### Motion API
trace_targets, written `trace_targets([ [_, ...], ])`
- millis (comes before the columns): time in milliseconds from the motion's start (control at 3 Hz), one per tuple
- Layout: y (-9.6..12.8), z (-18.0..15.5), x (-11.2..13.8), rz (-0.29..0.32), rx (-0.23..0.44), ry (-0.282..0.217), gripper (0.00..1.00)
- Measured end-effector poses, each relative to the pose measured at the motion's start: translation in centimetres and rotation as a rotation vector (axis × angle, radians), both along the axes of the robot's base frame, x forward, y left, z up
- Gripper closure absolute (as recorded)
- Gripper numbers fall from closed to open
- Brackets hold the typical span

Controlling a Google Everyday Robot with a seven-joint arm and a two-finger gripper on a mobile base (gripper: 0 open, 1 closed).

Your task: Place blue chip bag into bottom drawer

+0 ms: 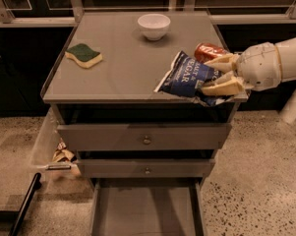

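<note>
The blue chip bag (188, 77) is dark blue with white lettering and sits at the right front of the cabinet top, tilted. My gripper (217, 74) comes in from the right and is shut on the bag's right end, one tan finger (221, 63) above it and one (221, 87) below. A red soda can (208, 50) lies just behind the bag and the gripper. The bottom drawer (145, 211) is pulled open below, a grey shallow tray with nothing in it.
A green-and-yellow sponge (83, 55) lies at the left of the cabinet top (123, 68). A white bowl (154, 26) stands at the back centre. Two shut upper drawers have small knobs (146, 140). Crumpled litter (63, 155) lies in a clear bin at the left.
</note>
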State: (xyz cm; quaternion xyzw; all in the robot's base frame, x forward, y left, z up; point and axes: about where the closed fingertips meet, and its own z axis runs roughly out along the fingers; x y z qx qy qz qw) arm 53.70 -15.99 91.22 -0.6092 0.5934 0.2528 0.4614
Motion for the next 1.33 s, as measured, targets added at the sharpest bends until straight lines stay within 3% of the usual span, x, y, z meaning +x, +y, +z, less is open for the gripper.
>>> trace_targets([
  [333, 1.6, -3.2, -0.1, -0.012, 0.002, 0.000, 1.00],
  [667, 2.8, -8.8, -1.6, -0.038, -0.042, 0.012, 1.00],
  [1000, 1.4, -15.6, -7.8, -0.090, -0.081, -0.014, 1.00],
  [1333, 1.4, -15.6, -7.8, -0.090, -0.081, -0.014, 1.00],
])
